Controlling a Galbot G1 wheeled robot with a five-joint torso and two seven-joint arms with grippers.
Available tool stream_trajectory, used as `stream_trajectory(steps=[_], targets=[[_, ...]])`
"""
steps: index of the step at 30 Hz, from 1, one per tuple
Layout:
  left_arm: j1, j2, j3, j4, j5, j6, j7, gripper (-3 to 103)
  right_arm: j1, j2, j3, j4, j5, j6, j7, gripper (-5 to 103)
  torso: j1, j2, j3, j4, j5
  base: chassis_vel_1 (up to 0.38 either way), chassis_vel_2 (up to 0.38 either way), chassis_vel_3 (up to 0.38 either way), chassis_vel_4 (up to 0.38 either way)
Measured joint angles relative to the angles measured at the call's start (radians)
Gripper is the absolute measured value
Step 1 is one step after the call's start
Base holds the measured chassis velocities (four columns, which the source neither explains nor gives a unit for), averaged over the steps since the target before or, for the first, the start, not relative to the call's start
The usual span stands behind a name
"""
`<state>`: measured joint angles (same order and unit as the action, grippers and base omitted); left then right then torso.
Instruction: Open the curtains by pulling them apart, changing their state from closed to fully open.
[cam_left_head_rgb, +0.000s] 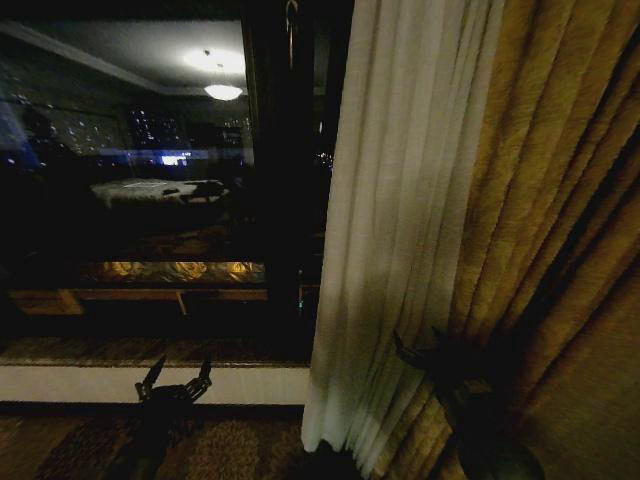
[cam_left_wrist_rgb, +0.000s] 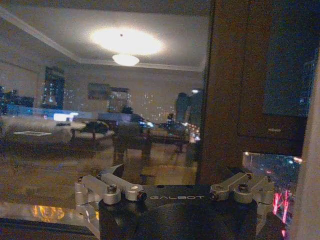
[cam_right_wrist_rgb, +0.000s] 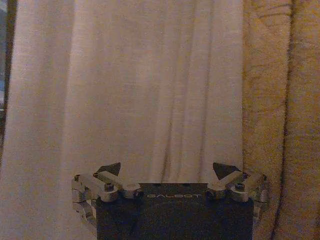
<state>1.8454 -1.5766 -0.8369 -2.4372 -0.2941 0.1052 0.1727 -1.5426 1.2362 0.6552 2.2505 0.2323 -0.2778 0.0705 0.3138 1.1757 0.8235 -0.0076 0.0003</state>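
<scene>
Sheer off-white fabric, the curtain (cam_left_head_rgb: 400, 220), hangs right of centre in the head view, gathered into vertical pleats from the top of the frame to the floor, with the golden drape (cam_left_head_rgb: 560, 250) touching its right edge and filling the rest of that side. Left of the curtain the dark window (cam_left_head_rgb: 130, 180) is bare, its glass reflecting a ceiling lamp (cam_left_head_rgb: 222, 91) and a lit room, with a pale sill (cam_left_head_rgb: 150, 383) running below it. The left gripper (cam_left_head_rgb: 178, 378) sits low in front of the sill, well apart from the curtain, its two fingers spread open with nothing between them. The right gripper (cam_left_head_rgb: 425, 350) is low at the seam where curtain meets drape, its dark fingers also apart; whether they touch the fabric cannot be told. From the left wrist, the left gripper (cam_left_wrist_rgb: 175, 187) points at the glass, fingers folded wide and empty, with a dark wooden frame (cam_left_wrist_rgb: 225, 100) beside the reflection and a pale strip of curtain (cam_left_wrist_rgb: 310, 175) at the picture's edge. From the right wrist, the right gripper (cam_right_wrist_rgb: 170, 172) faces the curtain (cam_right_wrist_rgb: 125, 85) squarely, fingers wide apart and holding nothing, the drape (cam_right_wrist_rgb: 280, 115) just beside the white pleats.
</scene>
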Motion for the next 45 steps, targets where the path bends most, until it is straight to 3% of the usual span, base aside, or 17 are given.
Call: stream_trajectory(steps=[17,27,45], targets=[[0.004,-0.008,-0.016,-0.003,0.000,0.005,0.019,100,0.005,-0.004,-0.014,-0.009,0.001,0.006,-0.019,100,0.000,0.000,0.000,0.0000,-0.0001,0.231,0.244,-0.247,-0.236],[0.031,-0.014,-0.015,-0.011,0.003,-0.036,0.021,100,0.005,-0.009,-0.015,-0.013,-0.022,0.036,-0.041,100,0.000,0.000,0.000,0.0000,-0.0003,0.341,0.353,-0.356,-0.354],[0.054,-0.014,-0.016,-0.030,0.003,-0.058,0.022,100,-0.005,-0.009,-0.020,-0.026,-0.054,0.071,-0.070,100,0.000,0.000,0.000,0.0000,-0.0001,0.341,0.364,-0.350,-0.362]])
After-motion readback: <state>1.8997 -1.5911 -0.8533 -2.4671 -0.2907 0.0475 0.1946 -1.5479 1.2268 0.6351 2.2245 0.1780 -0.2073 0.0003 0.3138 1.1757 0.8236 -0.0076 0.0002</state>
